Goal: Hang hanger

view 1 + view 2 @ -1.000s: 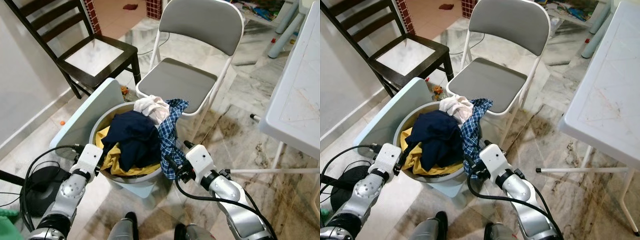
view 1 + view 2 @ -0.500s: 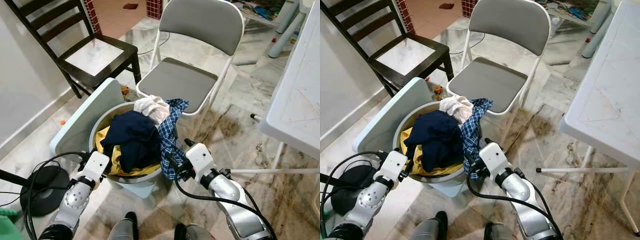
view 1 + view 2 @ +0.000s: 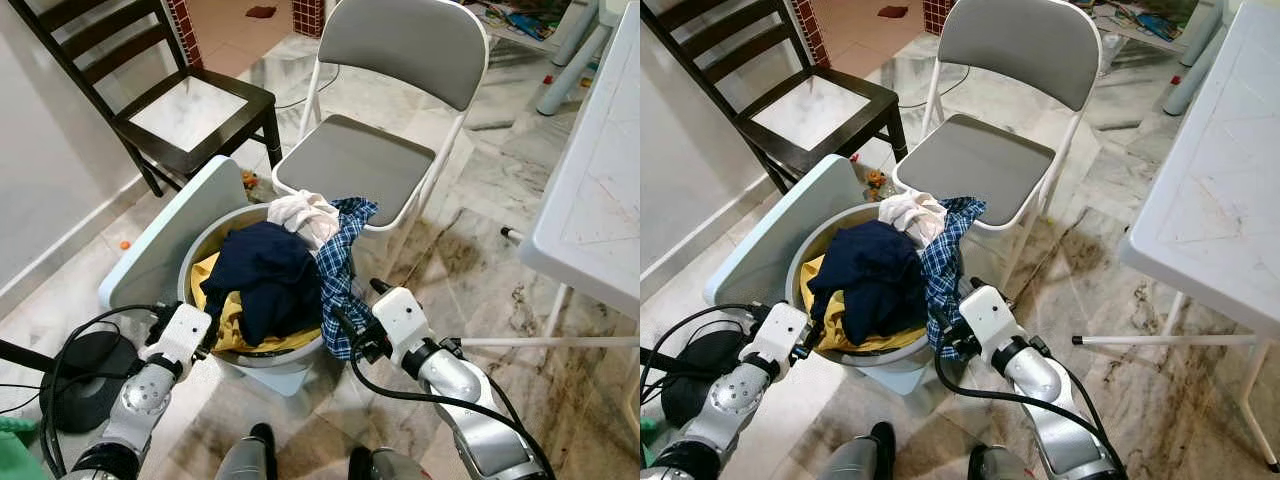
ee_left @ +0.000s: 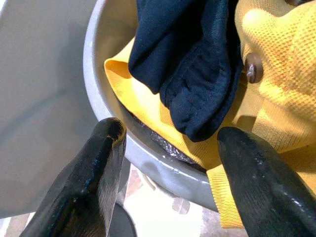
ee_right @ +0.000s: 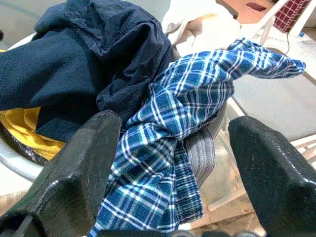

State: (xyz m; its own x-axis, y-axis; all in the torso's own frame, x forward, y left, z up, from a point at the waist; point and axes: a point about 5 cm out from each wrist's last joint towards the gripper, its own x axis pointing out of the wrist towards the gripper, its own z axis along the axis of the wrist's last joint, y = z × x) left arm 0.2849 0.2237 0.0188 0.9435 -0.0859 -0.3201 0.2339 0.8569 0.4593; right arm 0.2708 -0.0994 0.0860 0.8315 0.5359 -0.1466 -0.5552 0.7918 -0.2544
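Where basket (image 3: 262,357) sits, fingers (image 4: 98,163) parted.

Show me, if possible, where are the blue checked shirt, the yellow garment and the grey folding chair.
blue checked shirt (image 5: 173,148): right wrist view, on its hanging middle fold.
yellow garment (image 4: 281,98): left wrist view, on its knit cloth beside the button.
grey folding chair (image 3: 350,165): left eye view, on its seat.
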